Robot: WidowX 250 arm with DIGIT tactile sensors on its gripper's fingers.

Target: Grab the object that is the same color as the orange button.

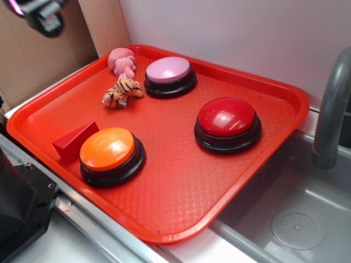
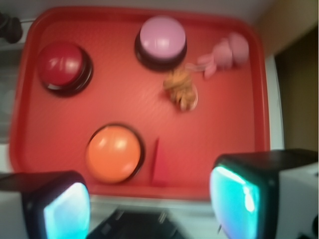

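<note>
Red cafeteria tray (image 1: 181, 208) on a counter beside a steel sink (image 1: 296, 219), white wall behind, cardboard at the left. On the tray, toward the far left corner: plush tiger (image 1: 123, 91), lying flat, long axis running roughly from 8 to 2 o'clock in the exterior view. Touching or just beside the pink plush toy (image 1: 122, 60) at its 12 o'clock; pink-domed button (image 1: 170, 76) near at 3 o'clock.

Gripper (image 2: 144, 199) high above the near tray edge, fingers spread wide, holding nothing; blurred in the wrist view. From there, tiger at about 12 to 1 o'clock, well apart. Orange button (image 2: 113, 153) and red wedge block (image 2: 160, 164) nearer, at 11 and 12 o'clock, low in the reach path. Red-domed button (image 2: 63, 67) far off at 10 o'clock. Likely crowding from the pink toy on closing.
</note>
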